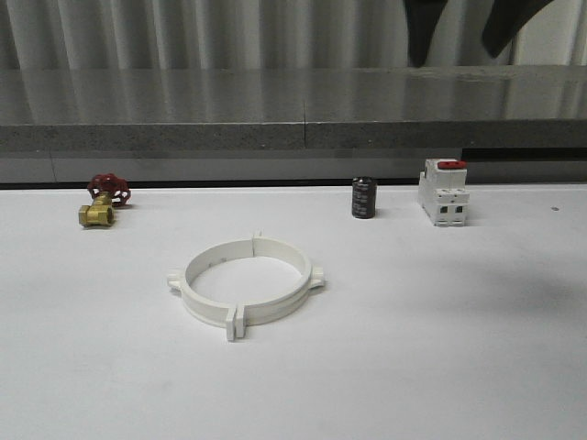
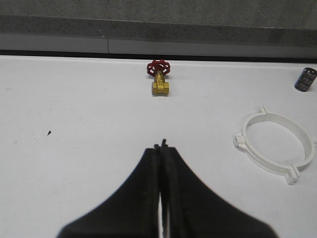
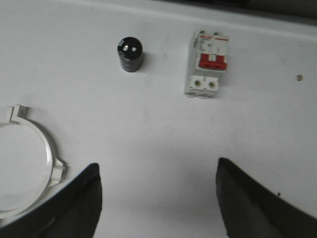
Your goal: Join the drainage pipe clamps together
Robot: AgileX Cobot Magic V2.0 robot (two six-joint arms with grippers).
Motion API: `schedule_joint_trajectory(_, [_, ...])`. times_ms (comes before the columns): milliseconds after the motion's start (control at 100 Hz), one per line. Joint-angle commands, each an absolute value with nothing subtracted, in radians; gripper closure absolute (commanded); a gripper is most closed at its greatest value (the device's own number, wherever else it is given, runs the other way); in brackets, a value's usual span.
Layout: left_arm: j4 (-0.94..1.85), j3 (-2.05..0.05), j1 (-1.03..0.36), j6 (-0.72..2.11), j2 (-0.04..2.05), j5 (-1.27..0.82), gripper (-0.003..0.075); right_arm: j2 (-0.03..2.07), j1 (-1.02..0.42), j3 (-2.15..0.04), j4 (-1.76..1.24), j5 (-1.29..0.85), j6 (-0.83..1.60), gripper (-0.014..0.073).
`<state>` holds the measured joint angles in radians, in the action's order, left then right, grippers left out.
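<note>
The two white drainage pipe clamps lie joined as one wide ring in the middle of the white table, flanges meeting at the near and far sides. The ring also shows in the left wrist view, off to the side of my left gripper, which is shut with nothing between its black fingers. In the right wrist view part of the ring lies beside one finger of my right gripper, which is open over bare table.
A brass valve with a red handwheel sits at the back left. A black cylinder and a white switch block with a red top stand at the back right. A grey ledge runs behind the table.
</note>
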<state>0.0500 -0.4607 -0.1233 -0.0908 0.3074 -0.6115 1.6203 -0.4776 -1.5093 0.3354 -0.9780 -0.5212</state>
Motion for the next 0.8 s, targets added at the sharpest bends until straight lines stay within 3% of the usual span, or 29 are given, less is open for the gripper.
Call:
schedule_joint_trajectory(0, [0.052, -0.49, -0.121, -0.089, 0.316, -0.544, 0.074, 1.503, -0.443, -1.496, 0.37, -0.95, -0.474, 0.0095])
schedule_joint_trajectory(490, [0.052, -0.49, -0.121, -0.089, 0.316, -0.544, 0.074, 1.04, -0.17, -0.962, 0.35, -0.822, -0.47, 0.0095])
schedule_joint_trajectory(790, [0.052, -0.49, -0.121, -0.089, 0.316, -0.544, 0.074, 0.775, -0.149, -0.744, 0.293, -0.821, -0.47, 0.0095])
